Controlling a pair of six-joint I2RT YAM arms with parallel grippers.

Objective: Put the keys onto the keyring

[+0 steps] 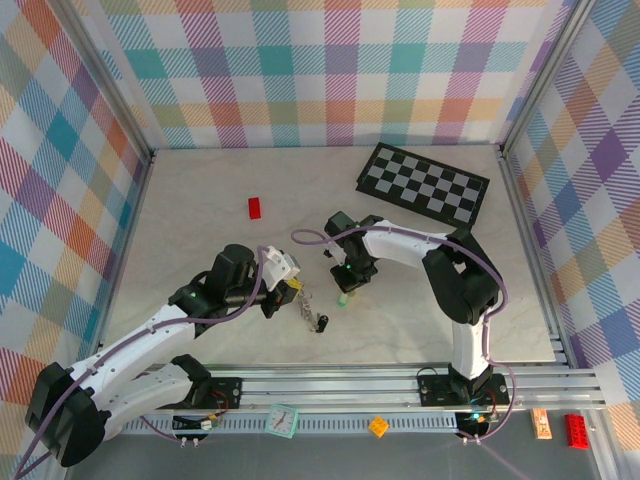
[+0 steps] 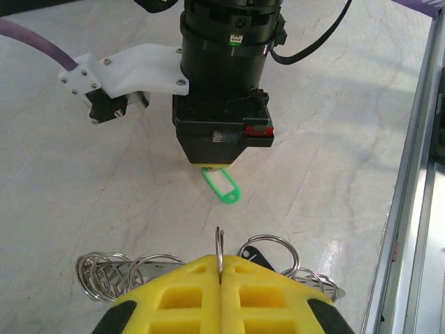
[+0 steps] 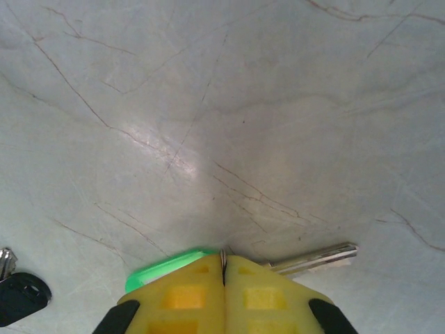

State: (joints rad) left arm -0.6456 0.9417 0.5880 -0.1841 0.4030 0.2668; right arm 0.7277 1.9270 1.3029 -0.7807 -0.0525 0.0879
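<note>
The keyring (image 1: 305, 305) is a string of silver loops hanging from my left gripper. My left gripper (image 1: 288, 290) is shut on one upright loop (image 2: 219, 243) of it, with more loops (image 2: 104, 271) spread to both sides. The black key (image 1: 322, 323) hangs on the keyring, and its head (image 2: 254, 254) peeks out from behind the yellow fingers (image 2: 174, 299). My right gripper (image 1: 347, 283) points down, shut on the small ring of the green key (image 1: 343, 298). The green tag (image 3: 163, 268) sticks out to the left of its fingertips and the silver blade (image 3: 316, 259) to the right.
A red brick (image 1: 255, 207) lies at the left middle of the table. A black-and-white chequered board (image 1: 424, 182) sits at the back right. An aluminium rail (image 1: 380, 385) runs along the near edge. Patterned walls close in the sides and back.
</note>
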